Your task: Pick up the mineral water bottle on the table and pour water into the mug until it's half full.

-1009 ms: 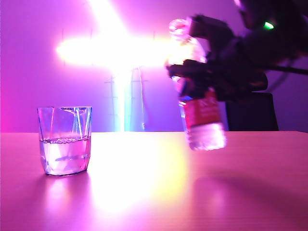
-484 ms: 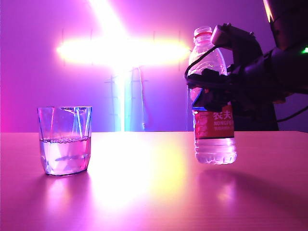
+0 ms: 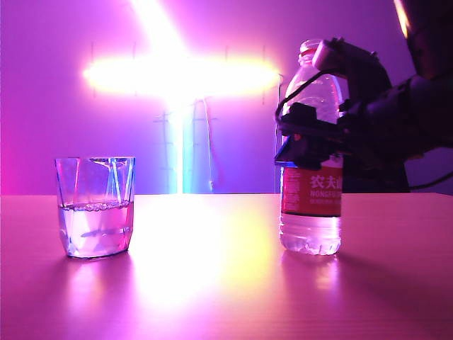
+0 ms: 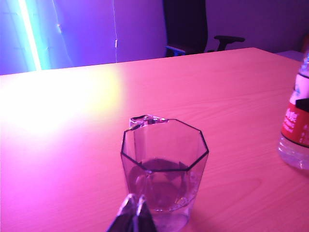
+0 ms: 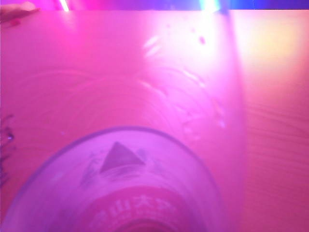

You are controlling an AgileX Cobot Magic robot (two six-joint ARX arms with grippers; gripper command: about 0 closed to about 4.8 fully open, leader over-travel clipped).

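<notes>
Glare washes the table (image 3: pixel 212 283). The mineral water bottle (image 3: pixel 311 191) stands upright, right of the mug (image 3: pixel 95 205). The right gripper (image 3: pixel 311 131) surrounds its shoulder, the grip unreadable. The left gripper (image 4: pixel 133 215) shows only 2 pressed-together tips, mostly cropped, near the mug.

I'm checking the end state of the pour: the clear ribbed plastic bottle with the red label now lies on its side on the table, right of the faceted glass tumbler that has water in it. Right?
Not quite. The clear ribbed plastic bottle with the red label stands upright on the table, as the exterior view shows, with the right gripper around its upper part. The rest holds: it is right of the faceted glass tumbler, which has water in it.
</notes>
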